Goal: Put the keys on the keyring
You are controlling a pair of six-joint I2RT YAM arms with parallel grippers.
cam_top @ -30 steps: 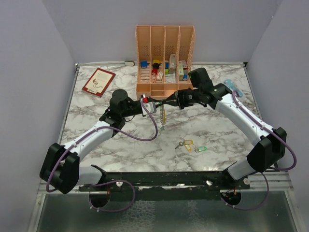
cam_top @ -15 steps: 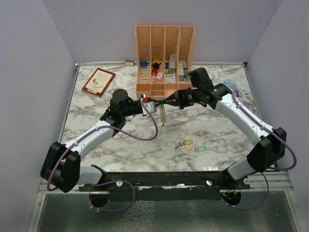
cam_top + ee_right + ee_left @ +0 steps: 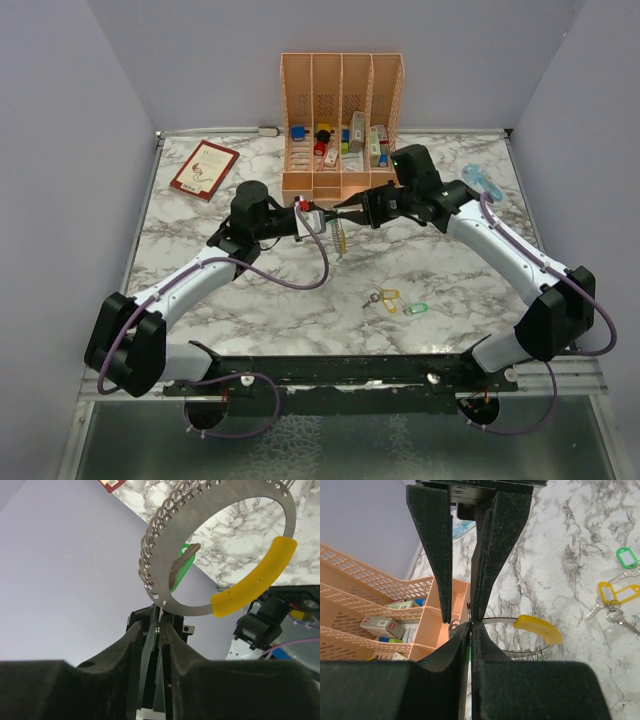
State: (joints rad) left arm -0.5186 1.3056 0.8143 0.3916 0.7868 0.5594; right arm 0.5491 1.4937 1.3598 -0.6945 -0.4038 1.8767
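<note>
Left gripper (image 3: 471,627): jaws pressed together on the edge of the large thin silver-grey metal keyring (image 3: 162,545). Ring held off the bench just in front of the peach slotted plastic organiser (image 3: 342,70).

Right gripper (image 3: 159,626): meeting the left one tip to tip at the same spot on the ring. Fingers (image 3: 492,555) narrowly apart in the left wrist view, ring edge against one of them. Opening, not gripping the ring.

Keyring detail: curved yellow plastic sleeve (image 3: 255,577) over one stretch of the band. Row of small holes and beads along the opposite stretch.

Small key with green plastic head (image 3: 179,572): seen through the ring's opening in the right wrist view. Whether threaded on, cannot tell.

Loose keys with yellow heads (image 3: 387,298) and one with a green head (image 3: 416,308): flat on the white-and-grey marbled bench (image 3: 440,275), well in front of the organiser, toward the arm bases.

Small blue, red and black blocks (image 3: 322,135): inside the organiser's compartments.

Red-covered book (image 3: 204,168): flat on the bench, left of the organiser.

Pale blue object (image 3: 478,178): right of the organiser, too small to identify.
</note>
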